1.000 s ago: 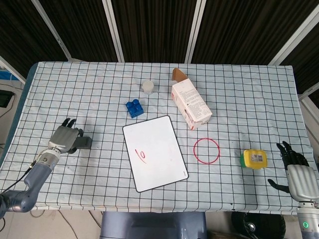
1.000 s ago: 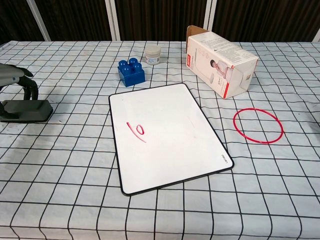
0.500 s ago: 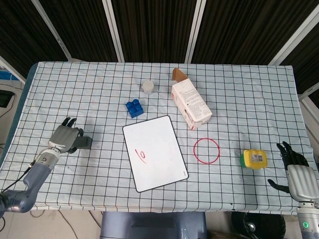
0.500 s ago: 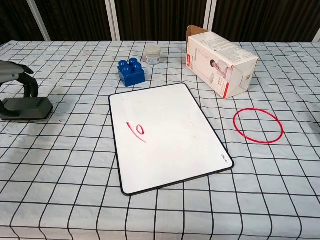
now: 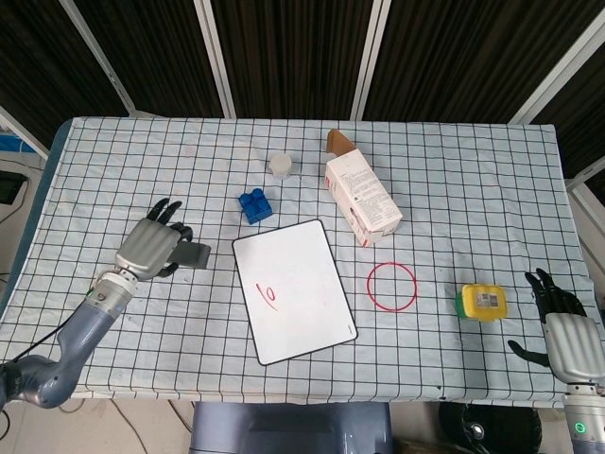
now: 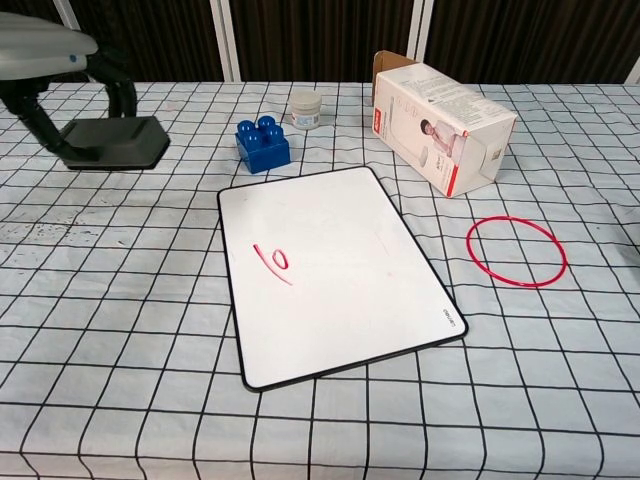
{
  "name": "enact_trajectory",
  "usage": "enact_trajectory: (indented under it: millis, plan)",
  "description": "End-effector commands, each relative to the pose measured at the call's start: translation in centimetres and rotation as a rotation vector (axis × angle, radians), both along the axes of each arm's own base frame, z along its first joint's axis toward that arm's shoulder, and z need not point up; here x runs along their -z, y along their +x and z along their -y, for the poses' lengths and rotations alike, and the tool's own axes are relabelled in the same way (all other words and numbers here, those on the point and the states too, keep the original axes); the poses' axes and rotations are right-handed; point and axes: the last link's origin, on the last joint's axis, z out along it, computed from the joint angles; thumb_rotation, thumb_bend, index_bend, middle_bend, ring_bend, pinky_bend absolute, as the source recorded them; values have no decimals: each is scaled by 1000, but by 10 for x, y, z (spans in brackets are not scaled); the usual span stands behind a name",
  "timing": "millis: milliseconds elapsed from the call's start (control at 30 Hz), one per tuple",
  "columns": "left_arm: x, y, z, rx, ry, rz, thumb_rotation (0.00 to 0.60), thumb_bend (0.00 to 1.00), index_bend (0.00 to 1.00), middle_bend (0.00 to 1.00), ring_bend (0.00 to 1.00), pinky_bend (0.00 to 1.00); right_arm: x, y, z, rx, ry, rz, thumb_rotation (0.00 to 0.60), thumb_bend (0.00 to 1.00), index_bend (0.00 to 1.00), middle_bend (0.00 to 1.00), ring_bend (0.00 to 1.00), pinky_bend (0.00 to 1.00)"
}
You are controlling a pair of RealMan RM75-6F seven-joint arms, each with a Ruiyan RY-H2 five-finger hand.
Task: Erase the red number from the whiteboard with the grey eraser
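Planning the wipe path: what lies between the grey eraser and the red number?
Only checked cloth and the whiteboard's left edge separate grey eraser from red number, per the head view.

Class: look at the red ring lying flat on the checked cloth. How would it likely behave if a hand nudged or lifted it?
The red ring looks thin and hollow, so probably light. Lying flat, it would likely slide on the cloth rather than roll. Its slim, low profile may make pinching it up awkward. Whether it flexes cannot be told.
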Motion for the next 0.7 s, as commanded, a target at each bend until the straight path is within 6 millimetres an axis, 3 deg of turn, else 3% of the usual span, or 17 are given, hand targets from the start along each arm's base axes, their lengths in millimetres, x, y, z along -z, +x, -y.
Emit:
enact_trajectory:
  millis: [33, 233, 700]
  plan:
    - [16, 23, -4, 34, -33, 5, 600, 261, 404, 425, 0, 0, 0, 0, 0, 1, 0, 0, 600, 33, 55, 48, 165, 184]
    - [50, 49, -8, 76, -64, -17, 600, 261, 405, 425, 0, 0, 0, 0, 0, 3, 0, 0, 600, 32, 55, 48, 165, 184]
    - [108, 85, -1, 176, -107, -54, 600, 261, 406, 432, 0, 0, 0, -1, 0, 7, -2, 2, 600, 32, 55, 48, 165, 184]
